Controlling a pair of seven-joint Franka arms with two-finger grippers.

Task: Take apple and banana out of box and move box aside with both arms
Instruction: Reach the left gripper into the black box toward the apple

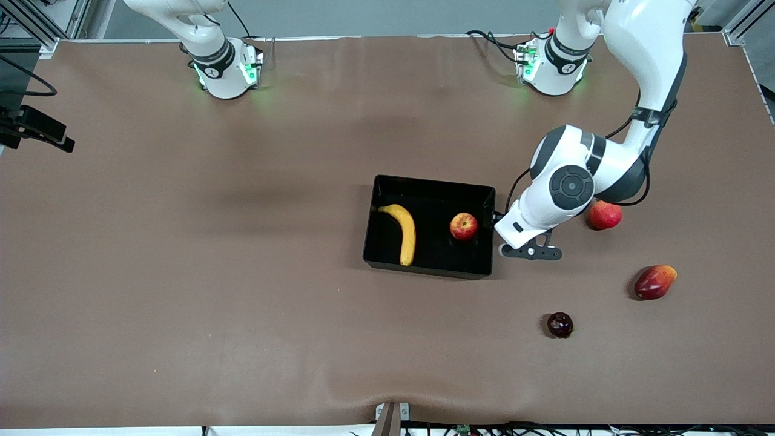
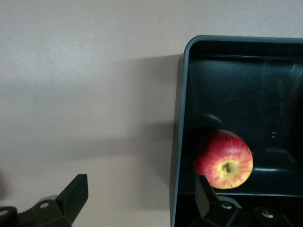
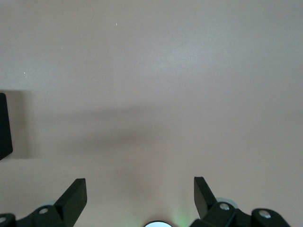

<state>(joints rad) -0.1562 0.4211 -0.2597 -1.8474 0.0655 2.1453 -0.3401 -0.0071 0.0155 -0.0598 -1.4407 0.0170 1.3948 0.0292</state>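
The black box [image 1: 387, 257] sits mid-table. In it lie the yellow banana [image 1: 405, 233] and the red apple with yellow streaks [image 1: 464, 226], the apple close to the wall at the left arm's end. My left gripper [image 1: 497, 219] is above that wall. In the left wrist view it [image 2: 139, 189] is open and empty and hovers above the box wall [image 2: 179, 142]: one finger [image 2: 75, 189] is outside over the table, the other [image 2: 206, 191] above the box by the apple [image 2: 223, 160]. My right gripper [image 3: 139, 189] is open and empty over bare table, at the left edge of the front view.
Toward the left arm's end lie a red fruit [image 1: 605, 215] partly under the left arm, a red-yellow mango [image 1: 655, 282] and a dark round fruit [image 1: 560, 324]. My right gripper [image 1: 36, 130] juts in at the right arm's end.
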